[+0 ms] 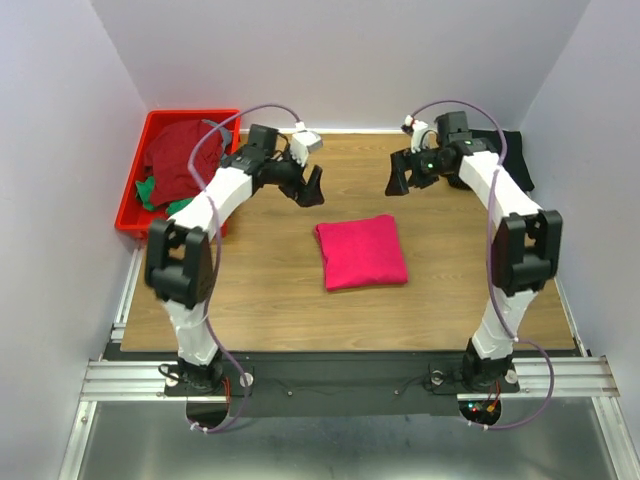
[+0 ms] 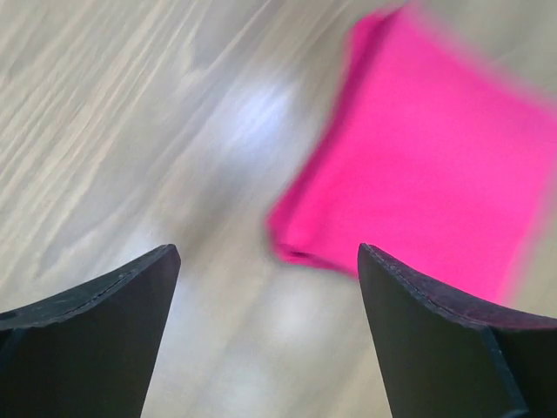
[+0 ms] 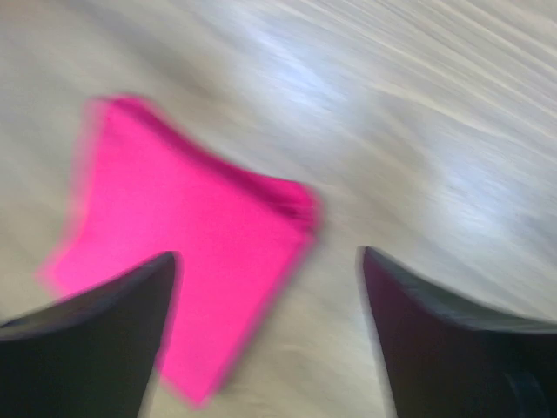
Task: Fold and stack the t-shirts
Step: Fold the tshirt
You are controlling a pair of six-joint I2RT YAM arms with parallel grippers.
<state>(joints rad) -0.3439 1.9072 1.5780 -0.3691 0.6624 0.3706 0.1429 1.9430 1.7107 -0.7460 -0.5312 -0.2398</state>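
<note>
Pink t-shirt (image 1: 361,251) folded, ctr; left gripper (image 1: 310,189) & right gripper (image 1: 398,178) spread, empty. Risk: low arm sweep snags cloth, undoing fold.

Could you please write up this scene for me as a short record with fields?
surface: wooden table
folded: pink shirt, a neat square lying flat in the middle of the table
unfolded: dark red shirt and green shirt, heaped in the red bin at the far left
also folded: black shirt, lying flat at the far right behind the right arm
left gripper: open, empty, apart from the pink shirt
right gripper: open, empty, apart from the pink shirt
</note>
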